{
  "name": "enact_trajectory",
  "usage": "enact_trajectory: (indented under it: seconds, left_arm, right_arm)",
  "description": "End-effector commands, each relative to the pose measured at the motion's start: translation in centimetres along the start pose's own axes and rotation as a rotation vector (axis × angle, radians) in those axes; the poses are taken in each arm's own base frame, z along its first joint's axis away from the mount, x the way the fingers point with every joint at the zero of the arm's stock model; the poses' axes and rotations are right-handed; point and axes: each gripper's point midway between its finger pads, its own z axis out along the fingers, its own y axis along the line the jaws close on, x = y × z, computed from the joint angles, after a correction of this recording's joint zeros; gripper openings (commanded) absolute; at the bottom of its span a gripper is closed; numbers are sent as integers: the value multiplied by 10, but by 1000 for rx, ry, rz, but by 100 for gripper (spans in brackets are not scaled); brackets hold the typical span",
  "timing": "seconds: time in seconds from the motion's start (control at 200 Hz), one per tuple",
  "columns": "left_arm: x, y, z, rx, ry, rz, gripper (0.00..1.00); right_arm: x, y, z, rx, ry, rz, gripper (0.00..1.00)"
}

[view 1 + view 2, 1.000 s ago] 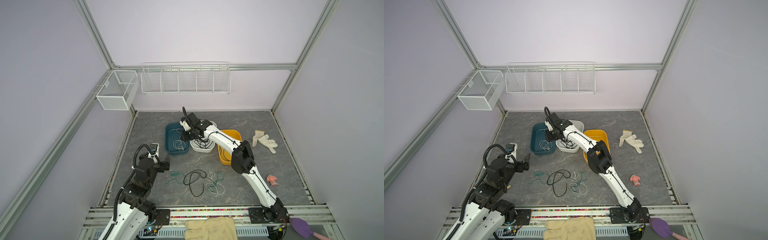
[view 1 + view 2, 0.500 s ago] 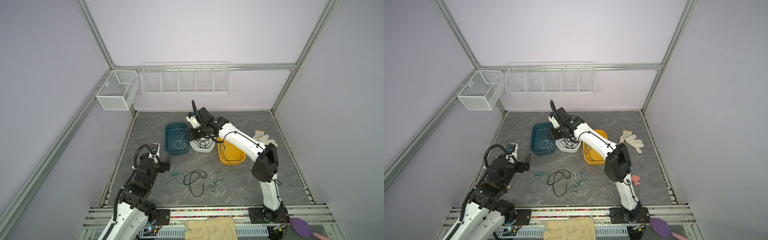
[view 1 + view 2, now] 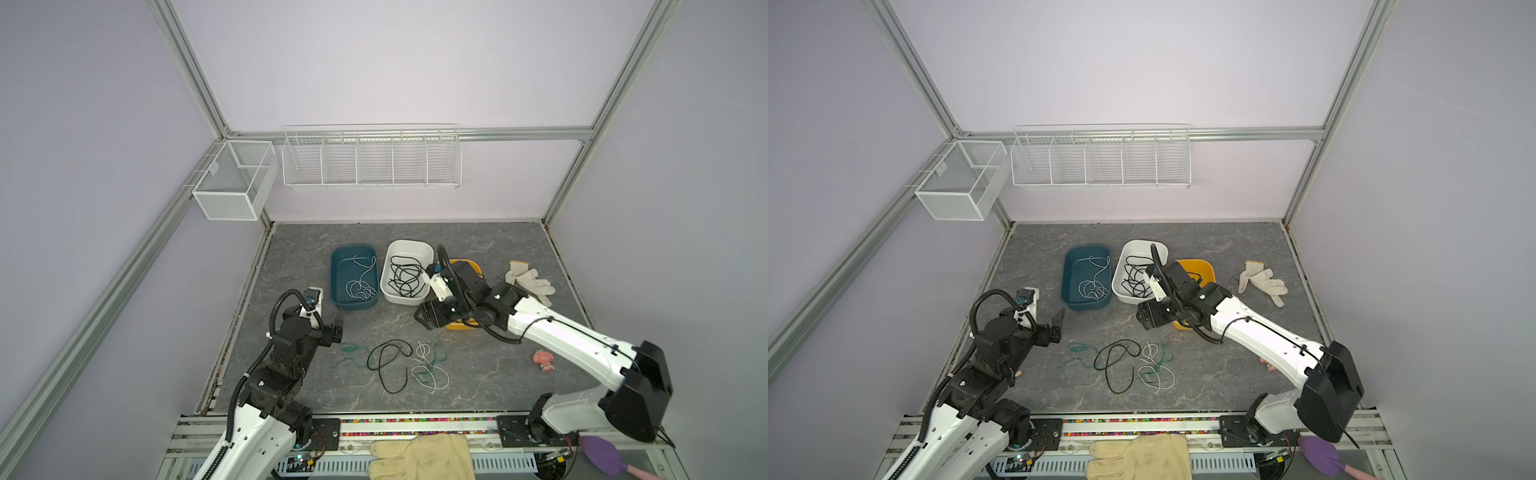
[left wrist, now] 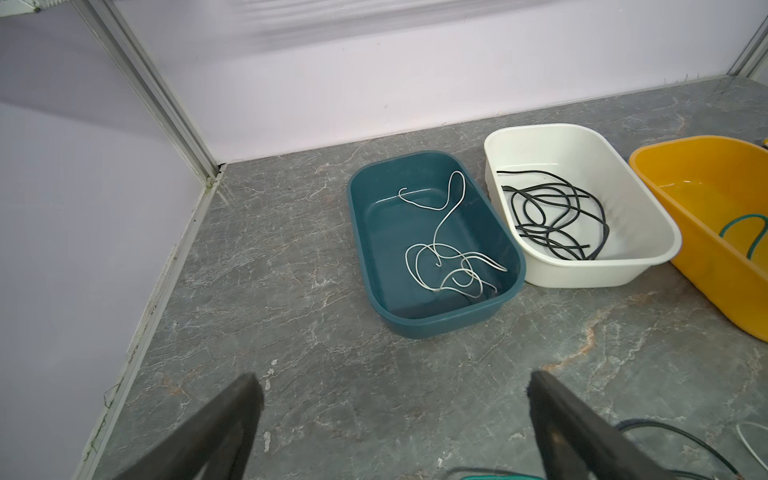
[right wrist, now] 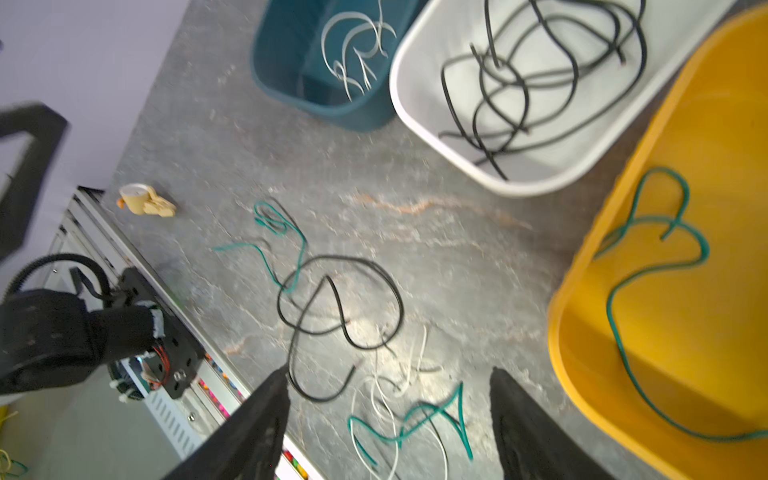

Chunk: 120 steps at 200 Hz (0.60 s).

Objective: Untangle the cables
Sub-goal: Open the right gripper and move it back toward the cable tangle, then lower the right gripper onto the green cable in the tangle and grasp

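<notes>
Already sorted: black cables (image 4: 557, 216) in the white plastic tub (image 4: 590, 274), a white cable (image 4: 434, 239) in the teal plastic tub (image 4: 436, 324) and a green cable (image 5: 609, 307) in the yellow plastic tub (image 5: 706, 324), one on each side of it. A mixed tangle (image 3: 395, 361) on the grey tabletop (image 3: 478, 374) in front of it is not yet separated. The left tool (image 4: 392, 376) and the right tool (image 5: 388, 370) are wide open, empty

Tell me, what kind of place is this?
Probably a robot lab test booth, not a home. A left arm and a right arm stand on a rail, a metal frame post edges plain walls, and a teal tub holds white cables.
</notes>
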Motion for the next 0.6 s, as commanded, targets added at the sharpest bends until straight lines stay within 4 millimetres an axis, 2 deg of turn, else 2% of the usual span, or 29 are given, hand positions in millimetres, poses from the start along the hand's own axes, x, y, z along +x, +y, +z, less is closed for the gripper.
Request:
enact_trajectory:
  seconds: [0.0, 0.11, 0.145, 0.31, 0.455, 0.595]
  left_arm:
    - [5, -9, 2, 42, 17, 29, 99]
    - [9, -19, 4, 81, 37, 44, 99]
    - [10, -22, 5, 93, 42, 54, 99]
    - [11, -29, 4, 123, 44, 78, 99]
    - [11, -31, 3, 127, 42, 87, 99]
    - [11, -33, 4, 128, 44, 100, 99]
  right_arm:
    - [25, -11, 0, 16, 0, 47, 77]
    - [47, -17, -2, 25, 11, 69, 76]
    - [61, -23, 2, 33, 32, 74, 76]
    - [87, -34, 9, 57, 70, 94, 75]
    - [107, -39, 20, 60, 111, 98, 71]
    - [116, -41, 29, 51, 128, 103, 65]
